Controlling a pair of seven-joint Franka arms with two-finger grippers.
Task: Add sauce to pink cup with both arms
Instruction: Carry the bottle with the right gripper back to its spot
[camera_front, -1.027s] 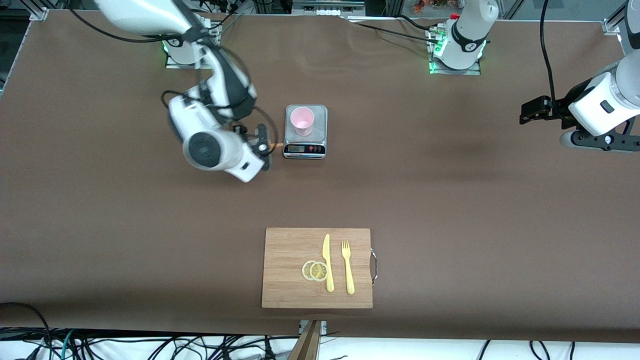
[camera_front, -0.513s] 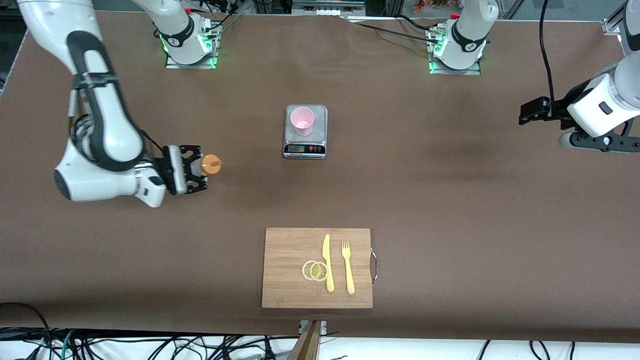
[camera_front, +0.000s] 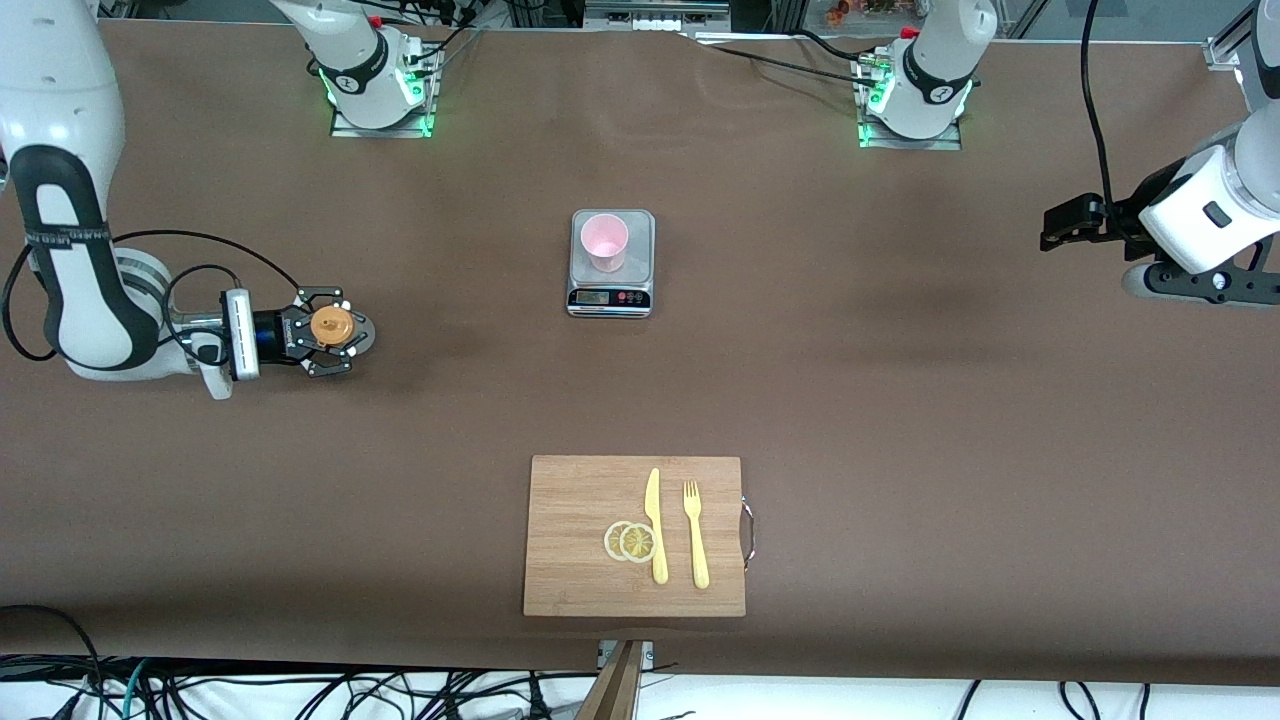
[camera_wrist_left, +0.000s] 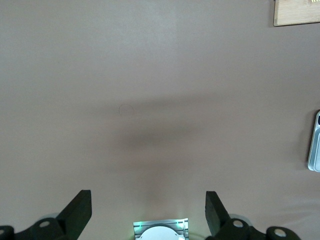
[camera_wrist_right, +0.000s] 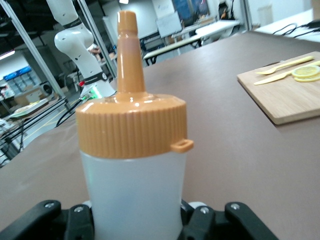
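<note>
1. Two claws: my right gripper (camera_front: 330, 328), mid-left in the front view, clamps the sauce (camera_front: 331, 325) upright; its orange cap and part of its body show there.
2. My left gripper (camera_front: 1050, 228), upper right, waits spread wide, partly cut off.
3. Pink cup (camera_front: 604, 242) stands on the scale (camera_front: 611, 297), upper centre.

Sauce (camera_wrist_right: 134, 195): translucent, smooth plastic body; ribbed orange cap. Pink cup (camera_front: 604, 242): translucent plastic. Scale (camera_front: 611, 263): brushed metal. Cutting board (camera_front: 634, 536): matt wood grain. Table cover (camera_front: 900, 400): matt brown.
</note>
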